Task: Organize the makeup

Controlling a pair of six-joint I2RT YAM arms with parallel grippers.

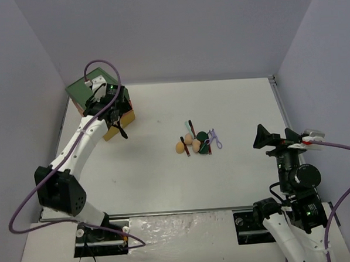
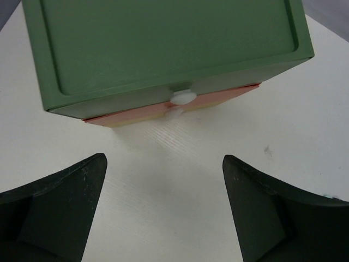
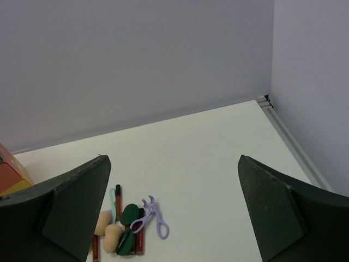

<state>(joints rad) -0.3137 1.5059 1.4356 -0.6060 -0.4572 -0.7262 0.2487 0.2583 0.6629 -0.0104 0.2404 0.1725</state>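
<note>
The makeup (image 1: pixel 198 142) lies in a small pile at the middle of the white table. In the right wrist view I see tan egg-shaped sponges (image 3: pixel 112 238), a dark green round piece (image 3: pixel 129 214), dark-red sticks (image 3: pixel 117 200), a teal tool (image 3: pixel 113 196) and a purple scissor-like tool (image 3: pixel 153 218). My right gripper (image 3: pixel 173 164) hangs open, well to the right of the pile (image 1: pixel 273 137), with nothing between its fingers. My left gripper (image 2: pixel 163 180) is open just in front of the green-topped drawer box (image 2: pixel 163 43), a short way from its white knob (image 2: pixel 182 97), holding nothing (image 1: pixel 118 127).
The drawer box (image 1: pixel 93 91) stands at the table's back left corner, and its pink and yellow drawers (image 2: pixel 136 113) show under the lid. A metal rail (image 1: pixel 277 99) runs along the right edge. Grey walls close in the back and sides.
</note>
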